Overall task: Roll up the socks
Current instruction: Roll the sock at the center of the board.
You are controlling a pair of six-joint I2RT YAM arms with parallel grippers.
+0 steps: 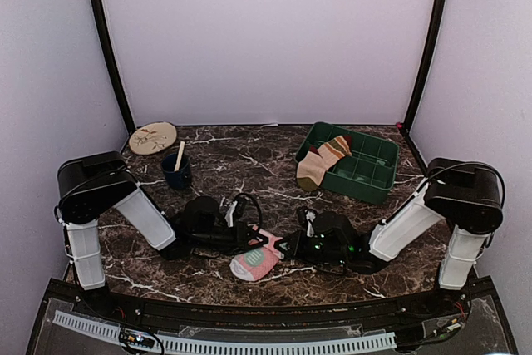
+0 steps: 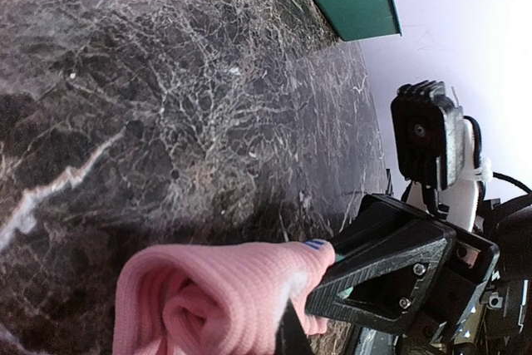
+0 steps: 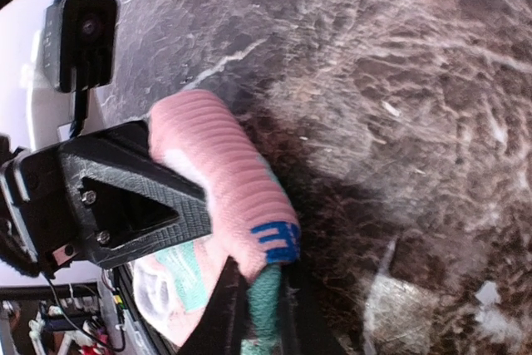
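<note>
Near front table (image 1: 241, 164) edge, pink sock (image 1: 253, 265) gripped by left end effector (image 1: 259, 242) and right end effector (image 1: 283, 247), tray (image 1: 366, 189) well apart

Dark, white-veined marble counter (image 1: 249, 164), enclosed by pale lilac walls (image 1: 266, 39); black posts (image 1: 106, 47) rise at its far corners.

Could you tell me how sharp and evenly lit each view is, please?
Top view: evenly lit, sharp, pink sock crisp. Left wrist: sock near the lens looks soft; wall at right blown out. Right wrist: table smeared, upper-left corner washed out.
</note>
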